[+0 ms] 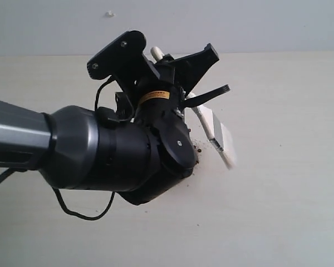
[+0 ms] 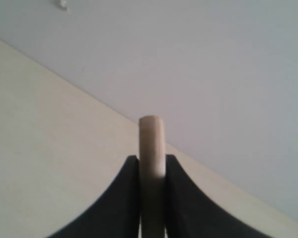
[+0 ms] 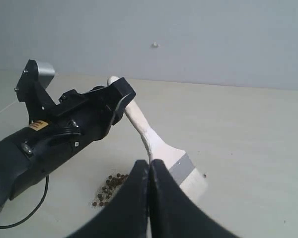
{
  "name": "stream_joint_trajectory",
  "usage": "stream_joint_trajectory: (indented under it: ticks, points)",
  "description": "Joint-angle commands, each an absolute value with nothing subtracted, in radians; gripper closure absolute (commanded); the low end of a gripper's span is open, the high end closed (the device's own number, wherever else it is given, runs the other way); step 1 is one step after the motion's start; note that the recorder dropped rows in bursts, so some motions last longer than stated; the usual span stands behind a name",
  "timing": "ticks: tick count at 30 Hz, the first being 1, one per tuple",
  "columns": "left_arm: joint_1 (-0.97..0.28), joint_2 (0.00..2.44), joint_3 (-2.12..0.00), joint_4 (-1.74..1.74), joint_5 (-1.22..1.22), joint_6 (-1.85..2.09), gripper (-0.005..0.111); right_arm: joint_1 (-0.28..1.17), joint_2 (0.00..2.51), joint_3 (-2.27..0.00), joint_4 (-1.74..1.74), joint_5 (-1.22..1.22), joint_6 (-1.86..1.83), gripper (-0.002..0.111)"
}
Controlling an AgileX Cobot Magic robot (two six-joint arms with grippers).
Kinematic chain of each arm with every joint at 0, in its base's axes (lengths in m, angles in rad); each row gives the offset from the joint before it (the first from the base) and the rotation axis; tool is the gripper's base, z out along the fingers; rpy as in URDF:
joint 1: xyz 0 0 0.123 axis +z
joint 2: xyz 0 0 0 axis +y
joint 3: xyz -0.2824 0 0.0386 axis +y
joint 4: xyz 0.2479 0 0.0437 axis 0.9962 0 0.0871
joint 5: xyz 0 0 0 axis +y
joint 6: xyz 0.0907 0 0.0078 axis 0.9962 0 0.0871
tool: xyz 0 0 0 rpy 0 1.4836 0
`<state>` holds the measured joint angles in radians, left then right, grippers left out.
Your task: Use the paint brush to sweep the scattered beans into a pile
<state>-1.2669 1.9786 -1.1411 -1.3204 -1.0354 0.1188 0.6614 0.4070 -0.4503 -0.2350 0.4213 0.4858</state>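
- The left end effector (image 2: 152,163) is narrowed on the paint brush (image 3: 161,146). Its two black fingers (image 2: 129,198) press against either side of the pale wooden handle, near the handle's upper end.
- In the left wrist view the rounded handle tip sticks out past the fingertips.
- In the exterior view the paint brush slants from its handle tip at 11 o'clock down to the bristles at 5 o'clock. The silver ferrule (image 1: 215,132) sits below the grip and the white bristles (image 1: 228,150) are lowest.
- The bristles are blurred, so I cannot tell whether they touch the tabletop (image 1: 278,200).
- The right end effector (image 3: 149,168) has its jaws pressed together with nothing between them. It hangs above the tabletop, with the brush head just beyond its tips.
- The beans (image 3: 109,187) lie on the tabletop in one loose reddish-brown cluster, close under the left arm's wrist.
- In the exterior view only a few beans show, at 9 o'clock from the bristles, right beside the black wrist housing (image 1: 172,150).
- A single stray bean (image 3: 204,175) lies just beside the ferrule, apart from the cluster.
- A plain grey wall (image 1: 267,25) stands behind the pale tabletop.
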Motion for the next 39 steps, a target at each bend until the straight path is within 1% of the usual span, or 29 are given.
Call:
stream_joint_trajectory:
  ticks: [1,10,19,39]
  points:
    - [-1.267,1.998,-1.170,-1.317,-1.118,0.129,0.107,0.663,0.405,-0.446,-0.240,0.417,0.485,0.108]
    - [-1.248,2.038,-1.201,-1.312,-1.159,0.116,0.107,0.663,0.405,-0.446,-0.240,0.417,0.485,0.108]
    - [-1.244,2.167,-1.322,-1.260,-1.191,0.101,0.107,0.663,0.405,-0.446,-0.238,0.417,0.485,0.108]
    - [-1.232,2.190,-1.395,-1.236,-1.221,0.199,0.107,0.663,0.405,-0.446,-0.241,0.396,0.485,0.108]
